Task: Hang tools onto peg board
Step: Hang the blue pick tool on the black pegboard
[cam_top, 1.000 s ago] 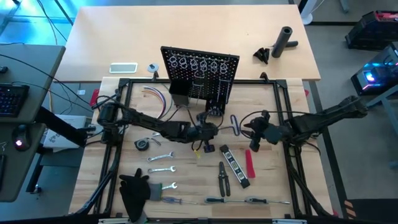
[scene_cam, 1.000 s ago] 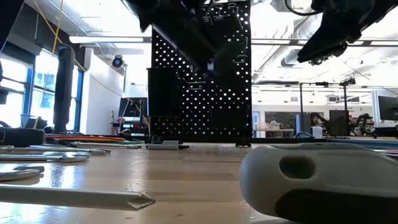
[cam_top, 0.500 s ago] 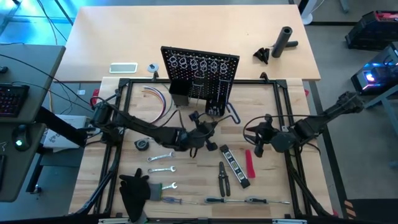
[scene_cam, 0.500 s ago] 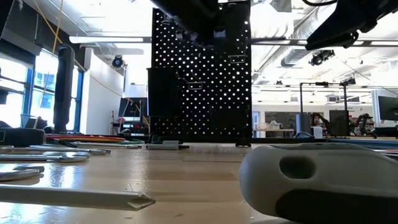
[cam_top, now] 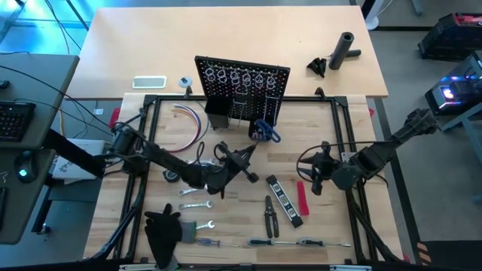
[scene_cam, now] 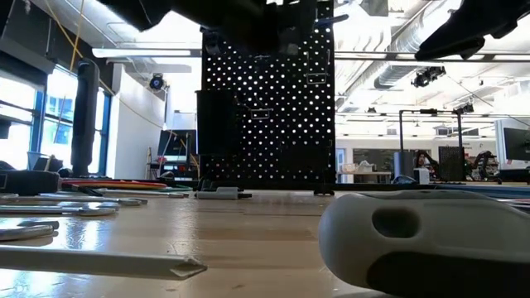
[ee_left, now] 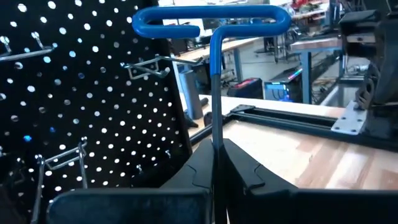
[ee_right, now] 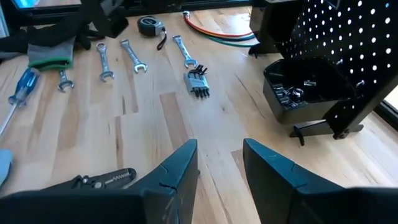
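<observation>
The black peg board (cam_top: 242, 96) stands upright at the table's far middle, with silver rings along its top and black bins at its foot; it also shows in the low view (scene_cam: 267, 108). My left gripper (cam_top: 245, 154) is just in front of it, shut on a blue T-handled tool (cam_top: 265, 132). My right gripper (cam_top: 315, 179) is open and empty to the right, above the table. Wrenches (cam_top: 194, 197), a round tape measure (cam_top: 172, 175), a black-yellow level (cam_top: 285, 200), a red-handled tool (cam_top: 302, 197), pliers (cam_top: 269, 214) and screwdrivers (cam_top: 301, 242) lie flat on the table. My left gripper (ee_left: 216, 177) pinches the tool's thin shaft (ee_left: 216, 140) between its two fingers, away from the blue T-handle (ee_left: 211, 15). The fingers come slanting from the table's near left side. The tool is lifted clear, its handle close by the peg board's hooks (ee_left: 146, 68).
A black glove (cam_top: 162, 229) lies at the near left and a bundle of coloured wires (cam_top: 192, 120) left of the board. A black cylinder (cam_top: 345, 49) and a phone (cam_top: 149, 82) lie on the far table. A black frame (cam_top: 343, 128) borders the work area.
My left gripper has drawn back toward the table's left and turned, swinging the blue T-handle from right of the board's foot toward the peg board. My right gripper has barely moved.
</observation>
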`<state>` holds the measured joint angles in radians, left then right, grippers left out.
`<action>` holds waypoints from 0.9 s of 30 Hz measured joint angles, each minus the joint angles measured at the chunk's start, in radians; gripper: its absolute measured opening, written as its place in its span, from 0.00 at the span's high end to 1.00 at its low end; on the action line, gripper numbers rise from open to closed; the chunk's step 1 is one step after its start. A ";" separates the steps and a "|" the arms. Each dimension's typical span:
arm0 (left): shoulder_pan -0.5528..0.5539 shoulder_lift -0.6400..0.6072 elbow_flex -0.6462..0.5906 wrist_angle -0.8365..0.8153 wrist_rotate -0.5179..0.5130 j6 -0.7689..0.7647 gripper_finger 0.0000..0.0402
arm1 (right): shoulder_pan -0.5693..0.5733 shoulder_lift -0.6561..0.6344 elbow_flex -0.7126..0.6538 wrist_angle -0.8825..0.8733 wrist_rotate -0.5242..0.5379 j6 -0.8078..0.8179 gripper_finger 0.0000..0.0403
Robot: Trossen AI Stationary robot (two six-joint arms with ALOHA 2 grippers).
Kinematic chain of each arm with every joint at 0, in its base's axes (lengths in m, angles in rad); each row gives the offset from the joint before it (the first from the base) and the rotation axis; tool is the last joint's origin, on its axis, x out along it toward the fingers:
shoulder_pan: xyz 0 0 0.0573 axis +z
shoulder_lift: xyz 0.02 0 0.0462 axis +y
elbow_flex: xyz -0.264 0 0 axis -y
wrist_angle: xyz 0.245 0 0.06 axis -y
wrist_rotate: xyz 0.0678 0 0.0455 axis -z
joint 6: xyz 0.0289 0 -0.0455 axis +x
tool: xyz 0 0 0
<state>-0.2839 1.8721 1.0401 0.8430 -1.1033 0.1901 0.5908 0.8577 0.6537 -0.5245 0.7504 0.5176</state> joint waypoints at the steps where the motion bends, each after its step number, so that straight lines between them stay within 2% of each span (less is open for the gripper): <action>1: 0.000 0.015 0.000 0.026 -0.002 0.006 0.99 | 0.001 0.000 0.000 0.000 0.001 -0.004 0.69; 9: -0.002 0.199 0.007 0.369 -0.041 0.116 0.99 | 0.000 -0.001 0.000 -0.015 -0.002 -0.047 0.69; 14: -0.010 0.285 0.060 0.609 -0.040 0.357 0.99 | 0.000 -0.001 0.000 -0.028 -0.017 -0.047 0.69; 16: -0.011 0.296 0.082 0.656 -0.035 0.428 0.99 | -0.004 -0.001 0.000 -0.029 -0.018 -0.054 0.69; 27: 0.030 0.365 0.091 0.685 -0.040 0.311 0.99 | -0.030 -0.001 0.000 -0.034 -0.052 -0.122 0.69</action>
<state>-0.2537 2.2371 1.1313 1.5283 -1.1435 0.5013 0.5606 0.8566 0.6537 -0.5587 0.6980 0.3956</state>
